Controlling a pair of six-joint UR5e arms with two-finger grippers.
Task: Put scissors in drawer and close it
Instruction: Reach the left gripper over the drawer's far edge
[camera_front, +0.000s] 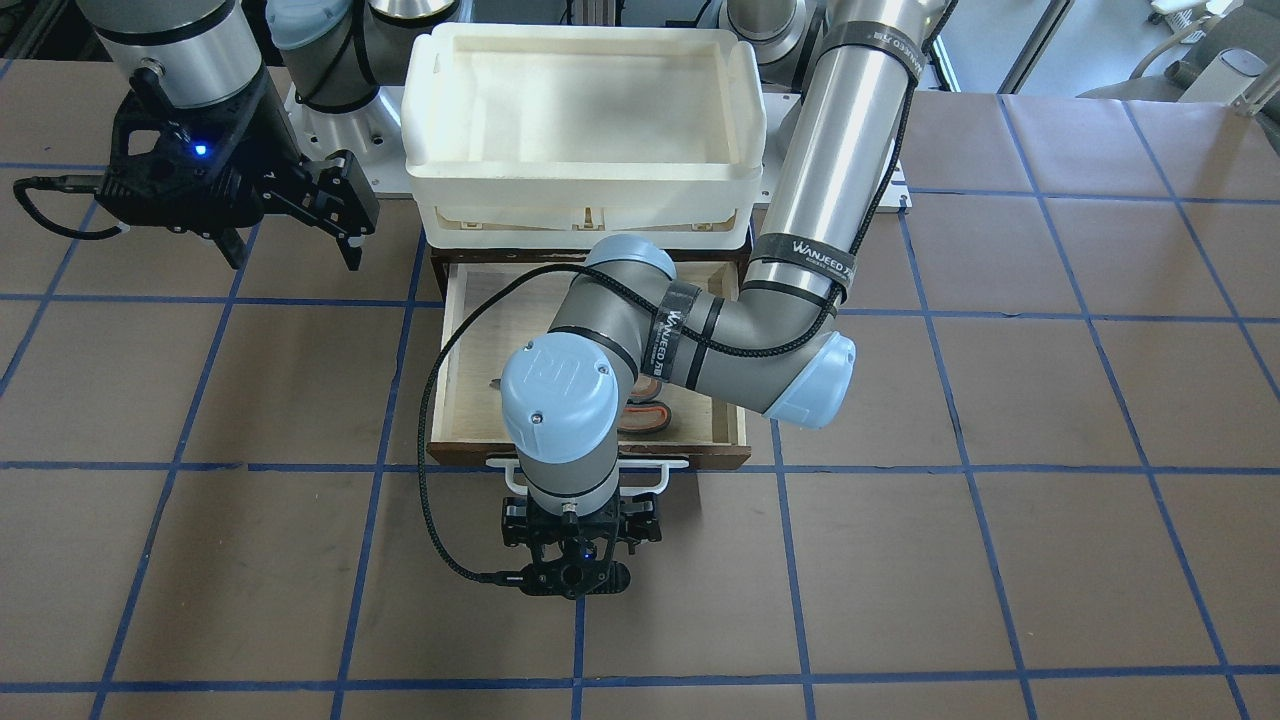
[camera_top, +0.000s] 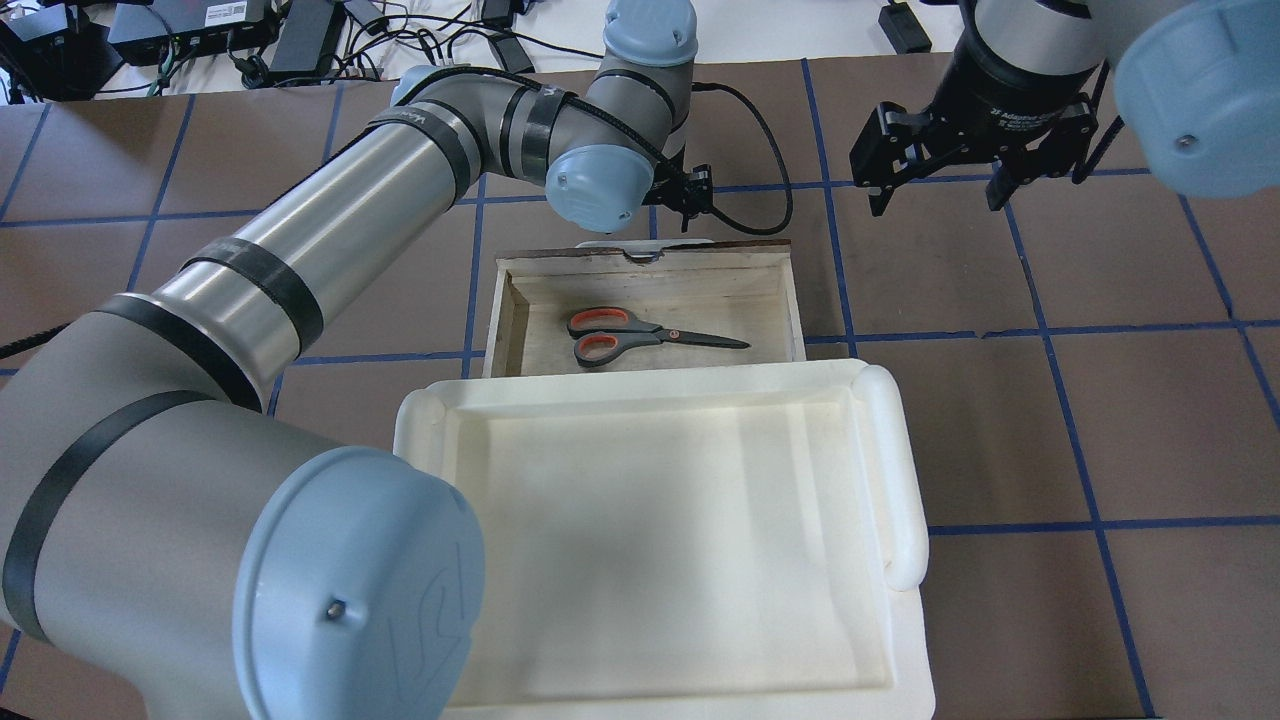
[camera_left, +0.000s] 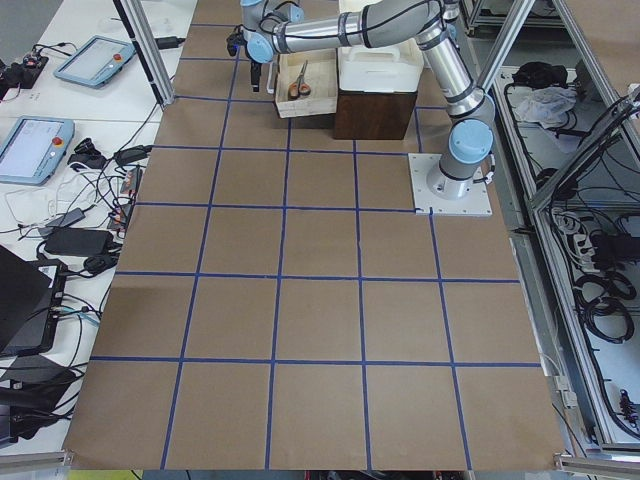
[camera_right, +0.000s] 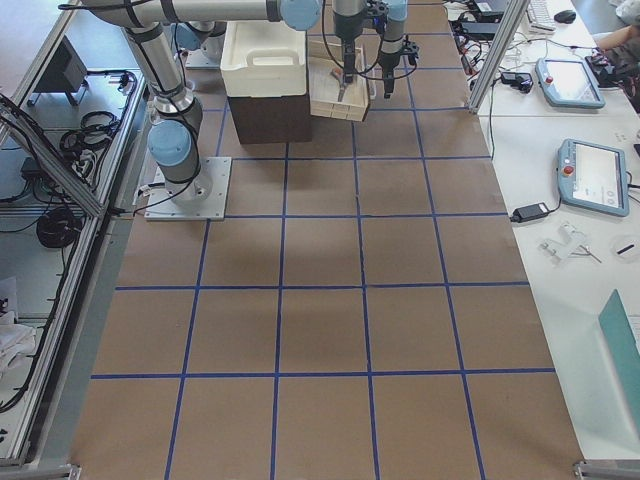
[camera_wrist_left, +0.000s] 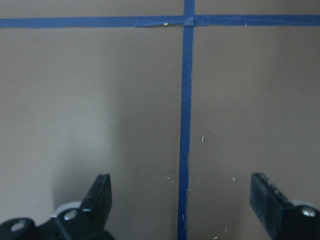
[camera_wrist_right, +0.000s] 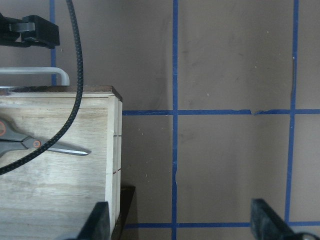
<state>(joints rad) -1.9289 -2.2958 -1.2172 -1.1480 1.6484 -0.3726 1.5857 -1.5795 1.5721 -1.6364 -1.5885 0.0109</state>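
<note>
Pale plywood lines the drawer (camera_top: 792, 300), which stands pulled out from under the white bin (camera_top: 900, 470), and the scissors (camera_top: 645, 335) already lie flat on its floor, orange-lined loops to one side and blades to the other, clear of every wall. That puts the first half of the task behind and leaves only the closing. The left claw (camera_wrist_left: 184, 200) hangs fingers-down over the brown table (camera_front: 1000, 400) with its fingers spread wide and nothing between them; its wrist view shows only paper and blue tape. The white bar handle (camera_top: 648, 245) lies just behind this claw, on the robot's side of it, and the scissors lie farther back again, past the dark front panel. I judge the claw is parked there so that the backs of its fingers or its body can press against the handle or front and shove the drawer home, which needs no grip. The left arm's black cable (camera_wrist_right: 75, 75) loops over the drawer's interior, so it could snag on a wall as the arm advances. The right claw (camera_top: 940, 190) is likewise spread and empty, raised above bare table; the drawer's side wall sits below it and off to one side, apparently to keep the path free.
</note>
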